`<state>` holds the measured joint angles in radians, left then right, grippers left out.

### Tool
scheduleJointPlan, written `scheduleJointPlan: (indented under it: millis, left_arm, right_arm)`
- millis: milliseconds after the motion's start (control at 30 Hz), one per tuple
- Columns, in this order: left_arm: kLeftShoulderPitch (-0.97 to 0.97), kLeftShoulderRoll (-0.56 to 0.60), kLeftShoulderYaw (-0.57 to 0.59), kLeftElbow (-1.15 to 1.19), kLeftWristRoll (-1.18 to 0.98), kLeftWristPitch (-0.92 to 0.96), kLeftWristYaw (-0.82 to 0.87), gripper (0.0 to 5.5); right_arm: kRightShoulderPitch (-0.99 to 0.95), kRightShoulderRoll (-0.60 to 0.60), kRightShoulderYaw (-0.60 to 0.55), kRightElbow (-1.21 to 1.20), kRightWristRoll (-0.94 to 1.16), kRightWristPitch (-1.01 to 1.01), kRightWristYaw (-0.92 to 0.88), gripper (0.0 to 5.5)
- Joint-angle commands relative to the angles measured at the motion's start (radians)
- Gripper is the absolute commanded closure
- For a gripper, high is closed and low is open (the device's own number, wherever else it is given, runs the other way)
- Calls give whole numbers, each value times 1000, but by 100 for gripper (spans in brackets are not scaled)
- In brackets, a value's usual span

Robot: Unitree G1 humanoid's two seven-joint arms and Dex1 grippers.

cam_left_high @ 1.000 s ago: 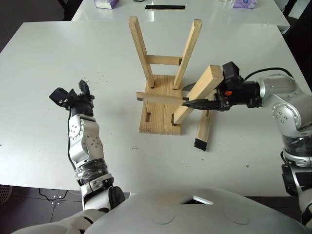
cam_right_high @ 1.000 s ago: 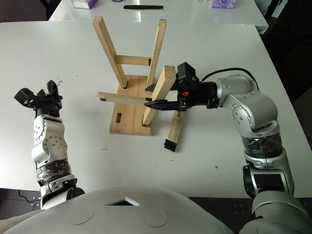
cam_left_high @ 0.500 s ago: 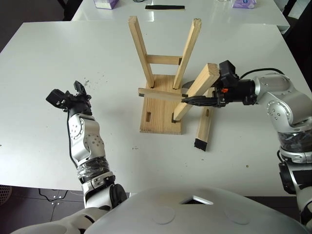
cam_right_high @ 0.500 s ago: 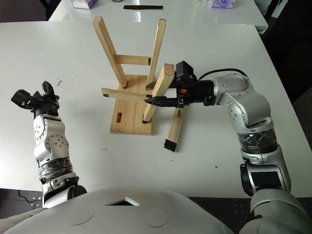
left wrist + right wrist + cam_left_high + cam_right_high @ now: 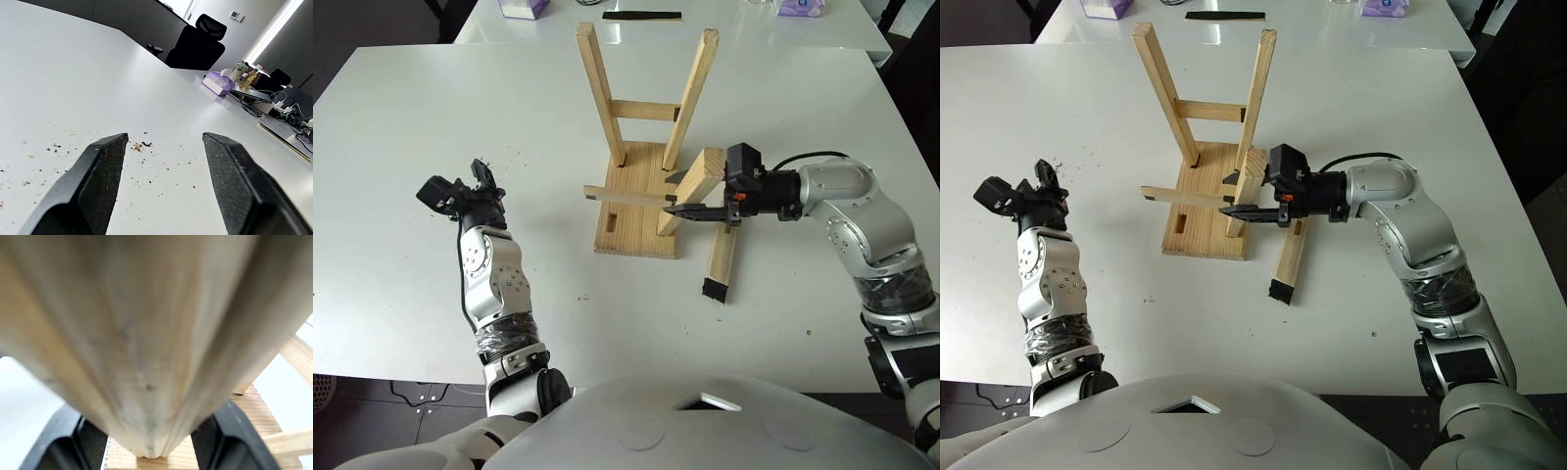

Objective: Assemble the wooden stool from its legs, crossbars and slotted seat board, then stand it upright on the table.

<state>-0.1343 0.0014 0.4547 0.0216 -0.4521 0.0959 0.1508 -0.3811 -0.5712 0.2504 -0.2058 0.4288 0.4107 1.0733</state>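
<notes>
The flat pale wooden slotted seat board (image 5: 631, 233) lies mid-way across the white table (image 5: 431, 108), with two square wooden legs (image 5: 600, 93) joined by a short crossbar (image 5: 644, 110) standing at its far end. The right gripper (image 5: 690, 209) is clamped on a third, tilted leg (image 5: 697, 181) whose lower end meets the board's right side, and a black-tipped leg (image 5: 722, 262) lies just beside it. The left gripper (image 5: 165, 142) hangs well to the left, jaws about half open.

Both head eyes look steeply down on one table (image 5: 401, 108) and stool (image 5: 631, 220); the left wrist view skims the table, and the right wrist view presses against a stool leg (image 5: 146, 333).
</notes>
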Motion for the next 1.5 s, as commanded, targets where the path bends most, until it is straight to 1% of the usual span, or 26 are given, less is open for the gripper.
scheduleJointPlan:
  millis: [33, 133, 233, 300, 367, 433, 500, 567, 600, 667, 733, 800, 900, 967, 1067, 1200, 1300, 1400, 1500]
  left_arm:
    - [-9, 25, 3, 17, 11, 3, -4, 266]
    - [-15, 49, 15, 24, 9, 10, -5, 266]
    - [-14, 85, 30, 21, 9, 26, -4, 266]
    - [-2, 109, 44, 10, 9, 39, 0, 266]
    - [27, 132, 67, -17, 8, 54, 9, 266]
    - [58, 141, 93, -41, 16, 62, 35, 266]
    - [75, 130, 110, -62, 25, 70, 76, 266]
    - [88, 89, 116, -125, 18, 99, 145, 266]
    - [91, 70, 101, -163, 25, 122, 174, 266]
    - [124, 34, 47, -256, 83, 144, 220, 266]
    - [175, -8, 19, -370, 141, 153, 277, 266]
    - [241, -72, 31, -489, 176, 149, 342, 266]
    - [299, -144, 116, -574, 166, 136, 433, 266]
    - [335, -179, 160, -612, 156, 116, 476, 266]
    - [362, -212, 156, -667, 162, 112, 517, 266]
    - [375, -225, 129, -740, 153, 126, 557, 266]
    - [380, -223, 113, -776, 152, 136, 578, 266]
    - [347, -195, 79, -776, 164, 151, 584, 266]
    - [342, -192, 72, -755, 158, 143, 588, 266]
  right_arm:
    - [17, 24, 17, 77, -48, 2, -36, 301]
    - [23, 37, -54, 21, 12, 26, -61, 250]
    - [102, -10, -122, -102, 34, 79, -106, 200]
    - [202, -72, -148, -183, 1, 98, -134, 185]
    - [318, -155, -156, -251, -50, 93, -134, 185]
    - [422, -236, -190, -259, -99, 54, -118, 185]
    - [473, -263, -238, -253, -108, 51, -130, 185]
    - [477, -254, -273, -271, -74, 101, -156, 185]
    - [467, -230, -273, -294, -58, 135, -190, 185]
    - [419, -159, -245, -314, -56, 230, -293, 185]
    - [365, -91, -230, -316, -61, 360, -406, 185]
    - [346, -77, -221, -328, -67, 450, -457, 185]
    - [380, -66, -254, -400, -69, 620, -555, 185]
    - [386, -61, -266, -440, -44, 722, -577, 185]
    - [341, 3, -292, -463, 9, 903, -608, 185]
    - [241, 59, -284, -421, 47, 1087, -623, 185]
    - [195, 66, -231, -394, 38, 1145, -649, 185]
    - [221, 79, -213, -394, 9, 1148, -696, 185]
    - [230, 78, -197, -386, -3, 1122, -720, 185]
